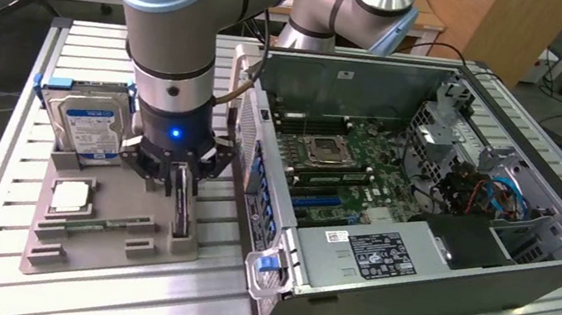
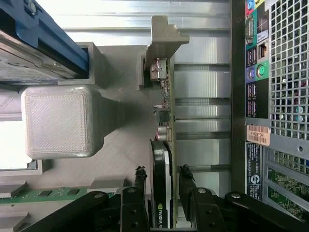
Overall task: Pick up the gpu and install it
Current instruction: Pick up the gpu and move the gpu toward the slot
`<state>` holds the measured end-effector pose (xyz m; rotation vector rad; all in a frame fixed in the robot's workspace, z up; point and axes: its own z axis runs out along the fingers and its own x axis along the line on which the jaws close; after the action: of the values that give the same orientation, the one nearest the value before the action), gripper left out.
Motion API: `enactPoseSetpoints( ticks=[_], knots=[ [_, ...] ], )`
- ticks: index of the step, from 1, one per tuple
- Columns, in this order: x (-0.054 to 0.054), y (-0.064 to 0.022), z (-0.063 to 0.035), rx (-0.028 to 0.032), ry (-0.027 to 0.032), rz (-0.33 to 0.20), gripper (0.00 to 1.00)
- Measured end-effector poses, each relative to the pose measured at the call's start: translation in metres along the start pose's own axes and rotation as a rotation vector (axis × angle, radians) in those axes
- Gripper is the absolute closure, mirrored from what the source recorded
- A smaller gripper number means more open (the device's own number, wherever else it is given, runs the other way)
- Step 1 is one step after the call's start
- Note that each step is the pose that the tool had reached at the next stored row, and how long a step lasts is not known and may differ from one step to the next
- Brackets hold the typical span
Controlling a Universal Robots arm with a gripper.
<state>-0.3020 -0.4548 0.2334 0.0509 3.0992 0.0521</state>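
The gpu [image 1: 182, 211] stands on edge in a slot at the near side of the grey holder [image 1: 101, 243], towards the computer case. In the wrist view the gpu [image 2: 164, 145] shows its black cooler on one face, the green board edge on the other, and its connector end held by a grey post. My gripper [image 1: 181, 180] hangs straight down over the card. My gripper [image 2: 162, 170] is open, one finger on each side of the card, with a narrow gap between each fingertip [image 2: 140, 172] and the card.
The open computer case [image 1: 531, 270] lies close beside the holder, its motherboard [image 1: 347, 163] facing up and its rear panel [image 2: 270, 96] next to the card. On the holder also sit a hard drive [image 1: 91, 125], a processor [image 1: 69, 197] and a memory stick [image 1: 98, 224]. The slatted metal table [image 1: 126, 301] runs all around.
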Motion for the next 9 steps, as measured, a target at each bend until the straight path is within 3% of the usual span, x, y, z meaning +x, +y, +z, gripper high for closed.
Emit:
enactPoseSetpoints(
  ticks=[8,9],
  knots=[
    [0.0,0.0,0.0,0.0,0.0,0.0,0.6],
    [0.0,0.0,0.0,0.0,0.0,0.0,0.67]
  ],
)
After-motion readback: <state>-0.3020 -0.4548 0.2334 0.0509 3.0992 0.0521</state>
